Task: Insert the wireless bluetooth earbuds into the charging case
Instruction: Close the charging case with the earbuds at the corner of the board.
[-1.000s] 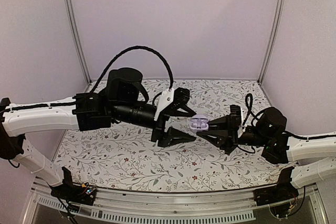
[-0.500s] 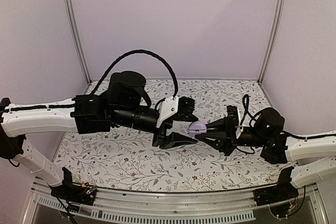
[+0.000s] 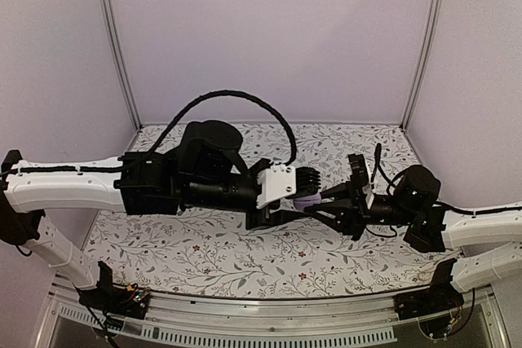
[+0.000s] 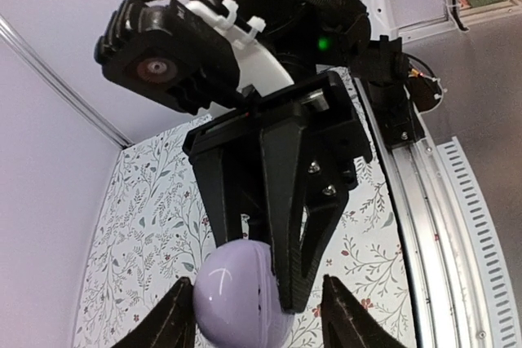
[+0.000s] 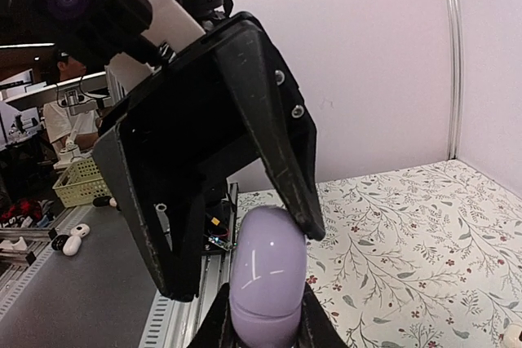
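Charging case (image 5: 265,275), lid down, hangs mid-scene above the table (image 3: 204,250), clenched by the right gripper (image 5: 263,328) as a steady brace while the left gripper (image 4: 257,319) straddles it, contact indeterminate.

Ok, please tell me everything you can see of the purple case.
The purple case is a small, smooth, glossy lilac egg shape, plastic by its look, with no open lid visible. It is held above the flowered table, pinched by the right gripper. The left gripper stands open around its other end; contact there is unclear.
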Controlling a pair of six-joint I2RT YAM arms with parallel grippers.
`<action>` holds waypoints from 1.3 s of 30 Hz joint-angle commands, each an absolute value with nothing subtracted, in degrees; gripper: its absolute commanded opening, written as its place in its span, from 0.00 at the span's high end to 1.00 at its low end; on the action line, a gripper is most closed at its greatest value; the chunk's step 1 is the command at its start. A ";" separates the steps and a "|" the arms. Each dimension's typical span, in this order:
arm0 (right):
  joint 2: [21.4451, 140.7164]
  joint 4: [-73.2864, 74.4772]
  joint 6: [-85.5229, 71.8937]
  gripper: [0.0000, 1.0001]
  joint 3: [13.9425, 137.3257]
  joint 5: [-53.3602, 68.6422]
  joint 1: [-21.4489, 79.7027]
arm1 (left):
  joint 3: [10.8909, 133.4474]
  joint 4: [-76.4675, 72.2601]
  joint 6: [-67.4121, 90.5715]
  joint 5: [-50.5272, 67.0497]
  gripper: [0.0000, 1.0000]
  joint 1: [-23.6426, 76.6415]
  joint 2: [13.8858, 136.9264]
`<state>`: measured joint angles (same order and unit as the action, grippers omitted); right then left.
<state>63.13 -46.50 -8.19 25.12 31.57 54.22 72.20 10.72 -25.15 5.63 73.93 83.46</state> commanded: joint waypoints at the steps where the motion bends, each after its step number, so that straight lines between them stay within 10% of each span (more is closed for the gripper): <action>1: 64.15 -48.35 -16.03 1.00 29.85 26.97 52.65 | 71.97 17.51 -29.39 4.20 0.50 78.66 86.21; 39: 65.54 -39.95 -31.55 1.00 35.94 23.38 52.48 | 69.31 17.32 -40.28 -13.47 0.54 82.19 88.07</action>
